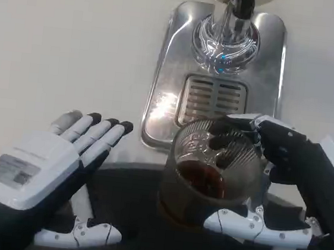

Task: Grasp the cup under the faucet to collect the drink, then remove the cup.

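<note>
One clear glass cup (pixel 210 171) sat near the middle of the head view, holding a dark brown drink that filled only its lower part. The right robot hand (pixel 274 184) was wrapped around it: black and white fingers (pixel 238 128) curled over the far rim, and another white finger (pixel 258 227) lay along the near side of the glass. The cup stood in front of one silver drip tray (pixel 164 95) (a slotted grate was set into its middle), at the tray's near edge rather than over the grate. At the top of the tray rose one faucet (pixel 227 33), a shiny clear and chrome column, well behind the cup.

The left robot hand (pixel 48 178) lay to the left of the cup, apart from it, its fingers stretched out and spread with nothing in them. A small green light glowed on its wrist.

Both hands hung over a dark round surface (pixel 133 217) on the white worktop (pixel 62 42).
</note>
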Controlling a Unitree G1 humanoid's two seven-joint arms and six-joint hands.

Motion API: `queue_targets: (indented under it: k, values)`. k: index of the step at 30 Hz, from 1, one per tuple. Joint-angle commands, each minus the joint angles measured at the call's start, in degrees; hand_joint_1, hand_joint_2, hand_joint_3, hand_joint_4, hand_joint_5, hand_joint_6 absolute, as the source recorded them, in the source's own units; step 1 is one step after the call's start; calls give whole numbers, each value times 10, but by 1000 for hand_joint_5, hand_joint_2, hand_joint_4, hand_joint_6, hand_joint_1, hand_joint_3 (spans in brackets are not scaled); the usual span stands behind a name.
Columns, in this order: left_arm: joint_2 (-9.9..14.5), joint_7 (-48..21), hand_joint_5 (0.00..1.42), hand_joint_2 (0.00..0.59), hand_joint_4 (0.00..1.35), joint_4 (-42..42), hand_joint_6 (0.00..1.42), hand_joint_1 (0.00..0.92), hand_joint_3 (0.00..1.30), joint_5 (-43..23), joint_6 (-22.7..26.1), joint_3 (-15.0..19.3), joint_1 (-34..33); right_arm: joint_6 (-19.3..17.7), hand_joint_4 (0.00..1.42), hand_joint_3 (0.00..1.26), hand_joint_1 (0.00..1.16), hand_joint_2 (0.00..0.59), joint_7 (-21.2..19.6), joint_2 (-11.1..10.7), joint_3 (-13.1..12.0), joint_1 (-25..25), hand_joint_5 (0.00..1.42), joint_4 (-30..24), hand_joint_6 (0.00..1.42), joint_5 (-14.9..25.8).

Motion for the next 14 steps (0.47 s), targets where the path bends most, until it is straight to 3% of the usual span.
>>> queue_targets:
  k: [1,14]
  values:
    - [-4,-8,0,123,0,-8,0,0,0,-7,-8,2,6,-34,779,741,1162,229,6,2,-8,8,866,-15,1150,15]
    - [-18,-18,0,123,0,-26,0,0,0,-5,-3,5,21,-97,791,750,1162,231,9,27,2,56,866,-15,1150,4]
